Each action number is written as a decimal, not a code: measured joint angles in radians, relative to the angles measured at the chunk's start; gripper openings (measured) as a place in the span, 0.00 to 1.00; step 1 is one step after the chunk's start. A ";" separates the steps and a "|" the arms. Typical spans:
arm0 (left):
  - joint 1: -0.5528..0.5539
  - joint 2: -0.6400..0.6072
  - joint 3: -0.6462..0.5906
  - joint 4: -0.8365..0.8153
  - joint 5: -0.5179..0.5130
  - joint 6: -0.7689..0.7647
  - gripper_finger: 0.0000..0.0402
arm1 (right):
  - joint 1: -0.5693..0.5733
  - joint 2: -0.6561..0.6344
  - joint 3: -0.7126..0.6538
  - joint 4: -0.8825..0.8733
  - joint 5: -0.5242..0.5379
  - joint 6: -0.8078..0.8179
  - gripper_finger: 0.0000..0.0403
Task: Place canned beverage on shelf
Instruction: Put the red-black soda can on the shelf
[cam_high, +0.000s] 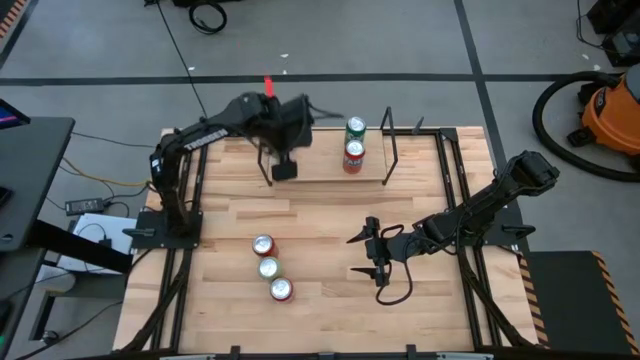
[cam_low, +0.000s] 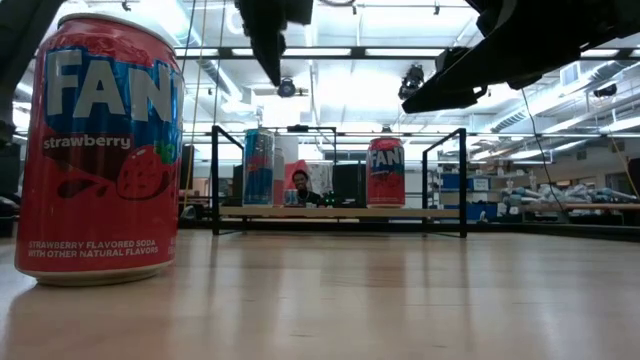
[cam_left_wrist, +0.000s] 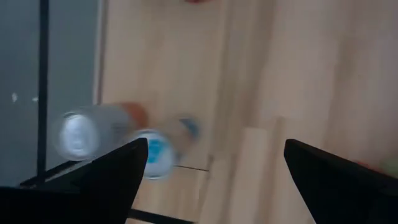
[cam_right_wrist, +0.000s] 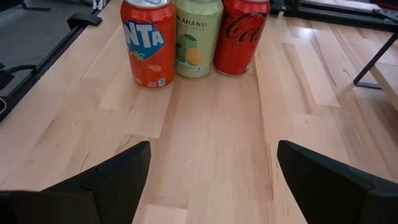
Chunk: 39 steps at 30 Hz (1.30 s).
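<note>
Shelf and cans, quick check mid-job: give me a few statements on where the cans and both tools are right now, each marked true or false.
1. Two cans stand on the shelf. True: a green-topped can and a red can.
2. Three cans wait in a row on the table. True.
3. The right tool holds a can. False: it is open and empty.
4. The left tool is shut. False: it is open, above the shelf.
5. The shelf lies at the table's near edge. False: it lies at the far edge.
</note>
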 joint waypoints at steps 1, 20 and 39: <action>-0.029 -0.001 0.000 -0.013 -0.001 -0.025 0.97 | 0.000 0.000 0.000 -0.005 0.000 0.006 0.90; -0.467 0.001 -0.034 -0.081 -0.057 -0.364 0.97 | 0.026 0.000 0.000 -0.004 0.004 0.015 0.90; -0.636 0.002 -0.299 -0.032 -0.124 -0.594 0.97 | 0.002 0.000 0.000 0.054 0.004 -0.057 0.90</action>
